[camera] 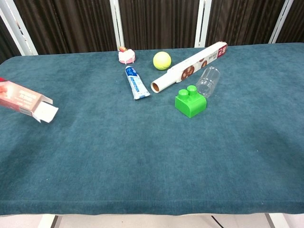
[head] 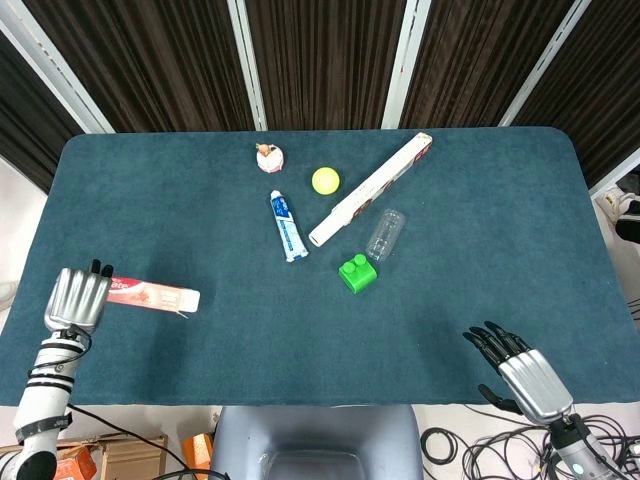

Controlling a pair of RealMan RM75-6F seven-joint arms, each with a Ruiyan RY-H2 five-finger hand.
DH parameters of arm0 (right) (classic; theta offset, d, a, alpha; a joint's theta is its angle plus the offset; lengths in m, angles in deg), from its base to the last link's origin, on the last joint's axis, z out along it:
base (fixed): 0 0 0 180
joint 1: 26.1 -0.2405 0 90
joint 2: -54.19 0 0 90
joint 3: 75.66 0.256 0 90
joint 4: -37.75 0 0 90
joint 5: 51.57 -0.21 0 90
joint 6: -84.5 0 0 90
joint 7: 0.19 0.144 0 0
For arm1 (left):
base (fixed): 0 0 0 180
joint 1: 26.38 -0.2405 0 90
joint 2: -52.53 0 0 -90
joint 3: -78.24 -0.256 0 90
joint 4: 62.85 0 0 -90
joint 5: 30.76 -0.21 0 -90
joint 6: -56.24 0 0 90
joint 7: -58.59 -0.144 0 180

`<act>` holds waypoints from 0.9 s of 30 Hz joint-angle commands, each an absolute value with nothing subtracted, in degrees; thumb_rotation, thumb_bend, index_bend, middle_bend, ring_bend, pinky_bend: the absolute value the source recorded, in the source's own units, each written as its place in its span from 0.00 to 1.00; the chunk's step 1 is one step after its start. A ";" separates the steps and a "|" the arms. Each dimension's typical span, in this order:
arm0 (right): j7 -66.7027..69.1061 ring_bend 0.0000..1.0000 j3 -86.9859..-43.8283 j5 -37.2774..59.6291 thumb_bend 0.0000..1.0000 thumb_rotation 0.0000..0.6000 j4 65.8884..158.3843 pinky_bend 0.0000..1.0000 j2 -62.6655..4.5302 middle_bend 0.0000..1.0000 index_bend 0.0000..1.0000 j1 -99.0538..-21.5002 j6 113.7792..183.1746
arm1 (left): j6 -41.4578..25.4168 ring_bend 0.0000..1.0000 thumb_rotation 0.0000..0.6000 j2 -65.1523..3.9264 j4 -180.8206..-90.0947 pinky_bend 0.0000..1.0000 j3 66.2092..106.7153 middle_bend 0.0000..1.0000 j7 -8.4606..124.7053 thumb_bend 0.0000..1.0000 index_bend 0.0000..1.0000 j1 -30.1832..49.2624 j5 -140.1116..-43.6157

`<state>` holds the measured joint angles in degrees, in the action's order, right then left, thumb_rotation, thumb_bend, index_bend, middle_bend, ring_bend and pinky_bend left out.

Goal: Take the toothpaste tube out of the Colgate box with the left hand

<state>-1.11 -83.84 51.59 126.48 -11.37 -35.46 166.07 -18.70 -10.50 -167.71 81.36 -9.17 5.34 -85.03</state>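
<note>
The left robot hand point(head: 78, 298) is gripping the Colgate box point(head: 150, 296) by one end near the left edge of the desk point(head: 200, 380); in the chest view the box point(camera: 23, 99) is showing its open flap toward the middle of the desk. The toothpaste tube point(head: 287, 225) is lying flat toward the far edge, well apart from the box, just beside the yellow ball point(head: 325, 180). The right robot hand point(head: 510, 365) is hanging at the near right corner with fingers spread, holding nothing.

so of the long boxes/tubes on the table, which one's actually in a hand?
The red Colgate box, held at its end by the left hand near the table's left edge. The toothpaste tube and the long white box lie untouched mid-table.
</note>
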 commanded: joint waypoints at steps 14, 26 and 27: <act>-1.77 0.06 -83.53 50.90 0.24 1.00 127.07 0.27 -11.11 0.12 0.14 -35.65 164.84 | -27.17 0.97 1.00 -8.87 -169.49 0.98 78.65 0.69 -23.10 0.37 0.64 6.81 -89.96; -2.06 0.06 -83.61 50.81 0.24 1.00 127.30 0.27 -10.89 0.12 0.14 -35.68 164.22 | -29.72 0.97 1.00 -8.06 -167.03 0.98 80.90 0.69 -18.74 0.37 0.64 6.11 -92.15; -2.12 0.06 -83.63 50.81 0.24 1.00 127.33 0.27 -10.87 0.12 0.14 -35.68 164.17 | -30.58 0.97 1.00 -8.10 -166.05 0.98 81.30 0.69 -18.16 0.37 0.64 5.99 -92.95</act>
